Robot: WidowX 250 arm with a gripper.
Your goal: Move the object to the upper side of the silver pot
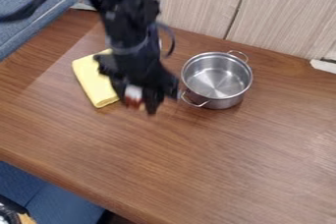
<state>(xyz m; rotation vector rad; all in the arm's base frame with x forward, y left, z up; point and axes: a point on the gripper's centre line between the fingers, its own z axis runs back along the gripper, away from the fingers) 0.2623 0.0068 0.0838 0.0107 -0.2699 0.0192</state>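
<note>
The claw (pixel 137 103) was closed around the red-and-white object (pixel 133 94), left of the silver pot (pixel 217 77), probably so it could carry it safely to the pot's far side.

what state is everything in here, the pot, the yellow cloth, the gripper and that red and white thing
silver pot: upright, lidless, empty
yellow cloth: folded, lying flat, partly hidden behind the arm
gripper: hanging down over the table, left of the pot in the view
red-and-white object: at the gripper, partly hidden, held in its fingers
</note>
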